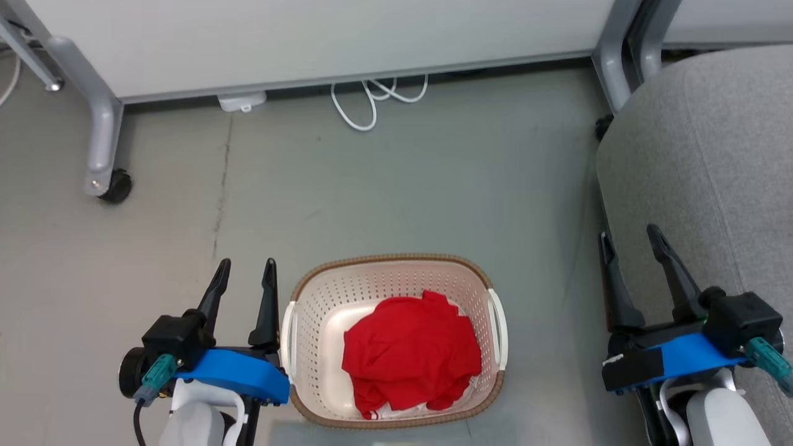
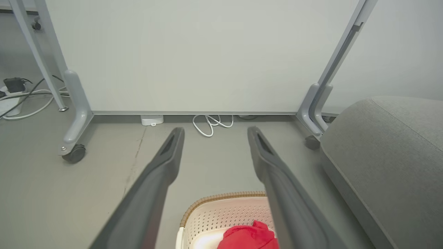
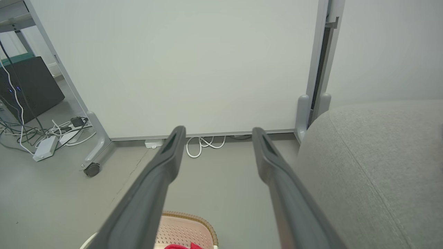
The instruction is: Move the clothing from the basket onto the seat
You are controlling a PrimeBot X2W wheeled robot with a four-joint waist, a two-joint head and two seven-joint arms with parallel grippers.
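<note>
The clothing (image 1: 412, 353) is a bunched bright red heap lying inside the basket (image 1: 396, 263), a cream perforated tub with a brown rim on the floor at bottom centre. The grey seat (image 1: 712, 155) fills the right side. My left gripper (image 1: 246, 269) hovers open just left of the basket's rim, holding nothing. My right gripper (image 1: 630, 238) stands open at the seat's left edge, also holding nothing. In the left wrist view the left gripper (image 2: 215, 133) points forward, with the basket (image 2: 225, 211), the clothing (image 2: 247, 237) and the seat (image 2: 391, 145) in view. The right wrist view shows the right gripper (image 3: 218, 133), basket (image 3: 187, 228) and seat (image 3: 377, 166).
A white partition panel (image 1: 310, 37) on grey wheeled legs (image 1: 102, 148) stands across the far side. A coiled white cable (image 1: 378, 96) and a small white box (image 1: 241, 101) lie at its base. Bare grey floor (image 1: 403, 186) stretches between basket and panel.
</note>
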